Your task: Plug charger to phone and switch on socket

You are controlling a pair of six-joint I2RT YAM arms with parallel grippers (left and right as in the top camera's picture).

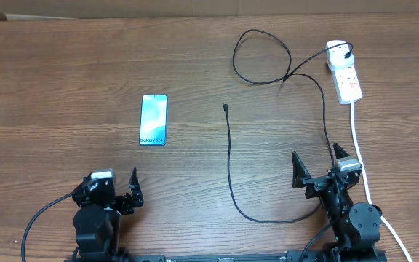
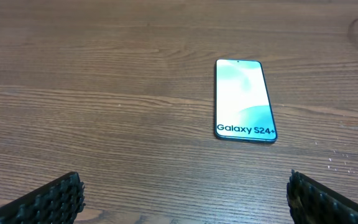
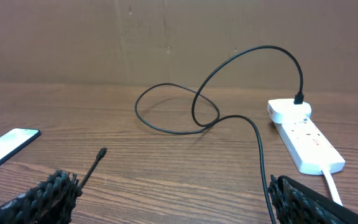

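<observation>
The phone [image 1: 153,120] lies flat on the table at left centre, screen up; it also shows in the left wrist view [image 2: 244,99] and at the left edge of the right wrist view [image 3: 5,149]. The black charger cable [image 1: 230,167] runs from its connector tip [image 1: 225,108] down, curves right, loops at the back and ends at the white adapter [image 1: 337,52] in the socket strip [image 1: 348,78]. The tip also shows in the right wrist view [image 3: 102,152], and the strip does too [image 3: 306,142]. My left gripper [image 1: 115,191] is open and empty below the phone. My right gripper [image 1: 317,169] is open and empty near the cable.
The strip's thick white cord [image 1: 362,167] runs down the right side past my right arm. A cardboard wall [image 3: 166,37] stands at the table's back edge.
</observation>
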